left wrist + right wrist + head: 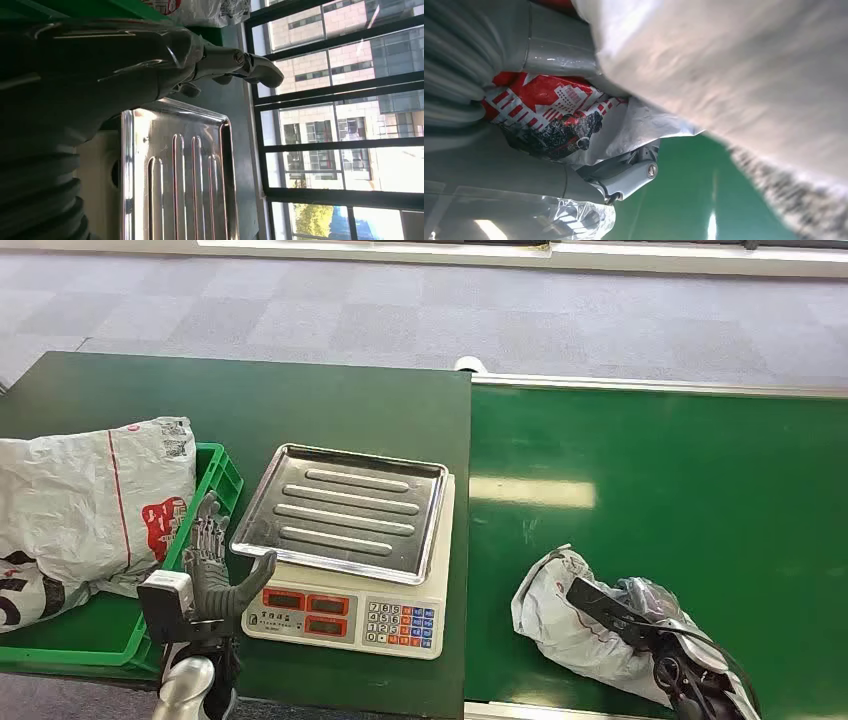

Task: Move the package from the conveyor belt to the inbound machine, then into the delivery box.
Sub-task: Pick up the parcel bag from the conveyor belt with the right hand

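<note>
Grey plastic-wrapped package lying on the green conveyor belt at five o'clock, clasped by the right hand. Left hand released, fingers spread, beside the scale at seven o'clock.

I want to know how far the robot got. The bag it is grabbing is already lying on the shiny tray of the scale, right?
Not quite. The bag the right hand is grabbing lies on the green belt, not on the scale. The head view shows the shiny tray of the scale bare, with the bag well off to its side.
</note>
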Robot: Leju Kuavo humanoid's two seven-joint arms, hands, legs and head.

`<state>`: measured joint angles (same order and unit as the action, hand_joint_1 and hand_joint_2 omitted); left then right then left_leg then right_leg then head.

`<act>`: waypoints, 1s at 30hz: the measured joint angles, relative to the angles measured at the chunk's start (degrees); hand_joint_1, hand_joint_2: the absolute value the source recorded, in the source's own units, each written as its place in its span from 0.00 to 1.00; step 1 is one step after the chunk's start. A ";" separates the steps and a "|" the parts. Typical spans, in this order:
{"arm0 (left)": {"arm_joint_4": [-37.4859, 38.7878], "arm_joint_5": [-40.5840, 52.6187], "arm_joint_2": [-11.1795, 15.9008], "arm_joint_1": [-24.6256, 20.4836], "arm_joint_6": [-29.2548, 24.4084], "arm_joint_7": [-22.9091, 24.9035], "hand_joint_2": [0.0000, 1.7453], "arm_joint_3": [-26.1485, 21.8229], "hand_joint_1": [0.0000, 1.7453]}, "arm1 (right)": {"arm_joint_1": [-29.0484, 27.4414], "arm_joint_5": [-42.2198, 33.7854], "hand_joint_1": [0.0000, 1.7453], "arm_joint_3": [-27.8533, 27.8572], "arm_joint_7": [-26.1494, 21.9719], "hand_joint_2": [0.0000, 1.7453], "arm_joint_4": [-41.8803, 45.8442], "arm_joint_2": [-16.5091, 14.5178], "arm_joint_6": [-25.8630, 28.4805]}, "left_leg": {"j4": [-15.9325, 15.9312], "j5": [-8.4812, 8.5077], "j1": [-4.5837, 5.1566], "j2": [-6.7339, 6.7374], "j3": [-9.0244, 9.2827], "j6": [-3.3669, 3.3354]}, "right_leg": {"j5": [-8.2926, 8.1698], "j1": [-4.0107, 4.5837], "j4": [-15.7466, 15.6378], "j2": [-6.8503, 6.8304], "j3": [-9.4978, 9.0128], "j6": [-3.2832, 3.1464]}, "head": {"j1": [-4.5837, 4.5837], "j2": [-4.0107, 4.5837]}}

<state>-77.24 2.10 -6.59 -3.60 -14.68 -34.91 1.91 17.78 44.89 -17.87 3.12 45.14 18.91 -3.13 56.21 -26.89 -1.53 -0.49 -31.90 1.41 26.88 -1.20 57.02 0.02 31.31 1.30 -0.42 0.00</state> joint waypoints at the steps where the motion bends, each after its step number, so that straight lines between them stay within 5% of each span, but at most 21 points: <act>1: -0.26 -0.09 0.00 0.20 -0.14 -0.07 1.00 -0.06 0.00 | 0.09 -0.47 1.00 0.05 -0.44 1.00 0.14 -0.01 0.70 | 0.00 0.00 0.00 0.00 -0.02 0.00 | 0.00 0.00 0.00 0.00 0.03 0.00 | -0.01 0.00; 10: -3.96 -1.42 0.01 3.12 -0.92 -1.67 1.00 -1.09 0.00 | 1.55 -4.84 1.00 2.26 -5.94 1.00 7.00 -0.13 7.67 | 0.00 0.01 -0.01 0.04 -0.20 0.01 | -0.01 0.02 0.03 0.02 0.28 -0.01 | -0.01 0.00; 19: -7.34 -5.53 -0.40 3.95 -3.99 -5.08 1.00 -2.52 0.00 | 4.25 -11.08 1.00 5.83 -19.51 1.00 20.50 -1.21 16.12 | 0.01 0.05 -0.01 0.05 -0.37 -0.01 | -0.02 0.01 0.05 0.01 0.48 -0.01 | -0.01 0.00; 30: -13.18 -6.30 -1.74 3.26 -5.62 -5.17 1.00 -4.45 0.00 | 5.86 -14.40 1.00 9.88 -24.41 1.00 40.10 -1.79 21.46 | 0.01 0.05 0.00 0.06 -0.45 -0.02 | -0.03 0.01 0.05 0.02 0.55 -0.01 | 0.01 0.00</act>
<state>-90.42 -4.20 -8.33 -0.34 -20.30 -40.08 -2.54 23.63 30.49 -7.98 -21.29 85.24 17.11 18.33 56.21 -26.84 -1.53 -0.43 -32.35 1.40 26.85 -1.20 57.07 0.04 31.87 1.29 -0.40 0.00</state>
